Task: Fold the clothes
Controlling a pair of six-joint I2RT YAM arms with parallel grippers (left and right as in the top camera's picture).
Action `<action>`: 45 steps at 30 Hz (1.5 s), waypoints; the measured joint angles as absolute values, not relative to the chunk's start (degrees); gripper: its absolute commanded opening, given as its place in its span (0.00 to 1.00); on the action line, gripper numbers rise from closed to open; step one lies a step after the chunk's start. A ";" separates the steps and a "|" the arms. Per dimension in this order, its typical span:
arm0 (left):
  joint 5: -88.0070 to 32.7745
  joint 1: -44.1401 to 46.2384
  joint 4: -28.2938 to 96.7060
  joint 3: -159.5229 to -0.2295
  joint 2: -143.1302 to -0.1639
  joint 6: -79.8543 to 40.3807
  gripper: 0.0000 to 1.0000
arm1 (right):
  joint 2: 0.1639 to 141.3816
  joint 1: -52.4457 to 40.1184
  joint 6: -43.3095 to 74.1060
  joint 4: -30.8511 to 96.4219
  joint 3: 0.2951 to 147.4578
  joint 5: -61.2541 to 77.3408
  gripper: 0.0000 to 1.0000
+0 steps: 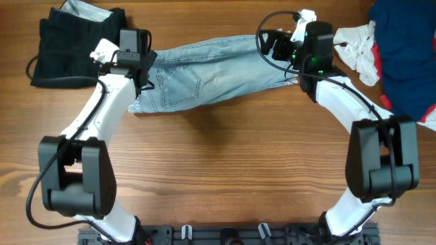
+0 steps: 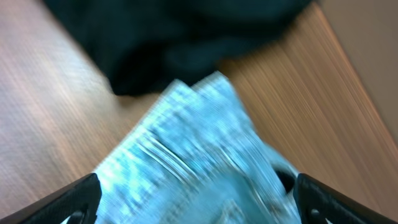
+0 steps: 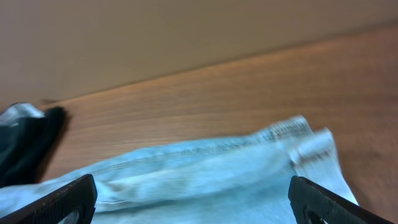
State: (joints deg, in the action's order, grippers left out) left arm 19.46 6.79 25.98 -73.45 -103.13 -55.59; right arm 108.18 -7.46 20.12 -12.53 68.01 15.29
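Jeans (image 2: 193, 168) right under both cams, laid lengthwise along far side of bench (image 1: 225, 170), waist by black garment (image 1: 71, 44), hems toward white-and-red heap (image 1: 357, 51); left jaws spread wide astride the waist end, right jaws equally spread over the hem end, neither pinching yet as far as can be told. Bring right jaws left to the middle of the jeans, bite both denim layers before lifting, keep the two ends level and taut, then carry hems over to waist so edges line up. Watch for snagging the black garment close beside the left jaws.
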 measured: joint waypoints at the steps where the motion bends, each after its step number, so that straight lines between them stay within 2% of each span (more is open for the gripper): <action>1: 17.89 6.94 26.06 -73.45 -102.69 -53.43 0.79 | 107.83 -7.46 19.35 -12.12 68.31 16.05 0.94; 2: 16.86 7.14 26.39 -73.45 -102.41 -51.35 0.70 | 107.74 -7.46 18.92 -11.49 68.49 16.51 0.86; 3: 16.03 7.38 26.89 -73.45 -102.26 -50.00 0.52 | 107.74 -7.46 18.31 -10.66 68.51 16.97 0.68; 4: 15.09 7.79 27.66 -73.45 -102.19 -48.40 0.07 | 107.77 -7.57 17.85 -9.13 68.49 17.76 0.23; 5: 13.91 8.34 28.67 -73.45 -102.21 -45.76 0.04 | 107.77 -7.57 17.72 -8.91 68.49 18.00 0.13; 8: 12.64 9.54 30.87 -73.45 -102.39 -43.09 0.04 | 107.77 -8.91 16.71 -8.78 68.49 18.37 0.04; 18: 11.86 10.55 31.11 -73.45 -103.72 -44.27 0.06 | 116.55 -21.56 12.58 -17.15 69.21 16.67 0.04; 34: 11.86 10.57 31.09 -73.45 -103.72 -46.24 0.11 | 136.79 -20.95 12.49 -15.29 92.31 15.99 0.04; 45: 11.84 10.57 30.44 -73.45 -103.72 -47.94 0.16 | 142.32 -19.62 12.49 -16.36 95.15 11.60 0.04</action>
State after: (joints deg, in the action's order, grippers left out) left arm 11.84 10.57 30.44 -73.45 -103.72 -47.94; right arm 142.32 -19.62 12.49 -16.36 95.15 11.60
